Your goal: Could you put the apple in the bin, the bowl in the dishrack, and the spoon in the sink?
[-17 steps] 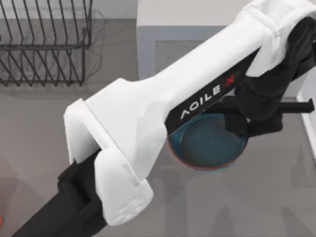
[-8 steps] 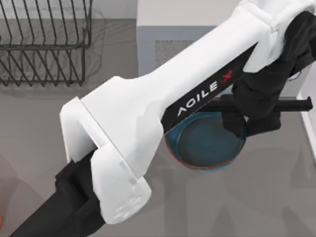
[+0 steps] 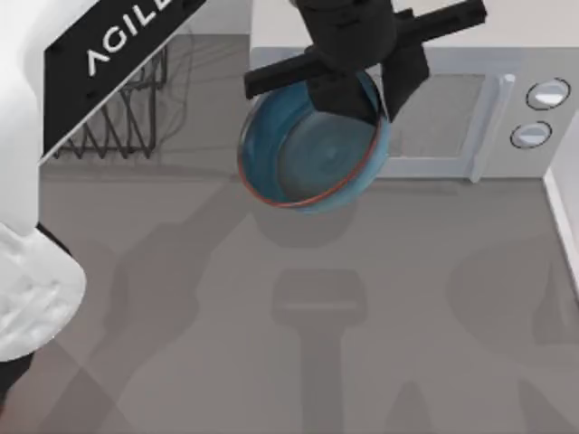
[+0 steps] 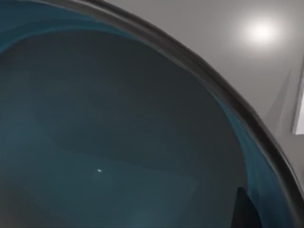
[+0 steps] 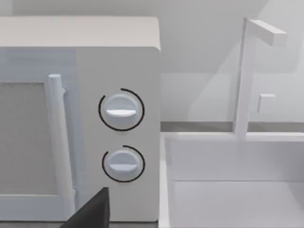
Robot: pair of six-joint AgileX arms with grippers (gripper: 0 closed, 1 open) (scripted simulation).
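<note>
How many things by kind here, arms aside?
Bowl: 1, held up by the left gripper
Dishrack: 1
Microwave: 1
Sink: 1
Total: 4

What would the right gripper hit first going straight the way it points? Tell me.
Most likely the microwave, at its dial panel near the edge beside the sink; depth is unclear. The left gripper holds the bowl.
</note>
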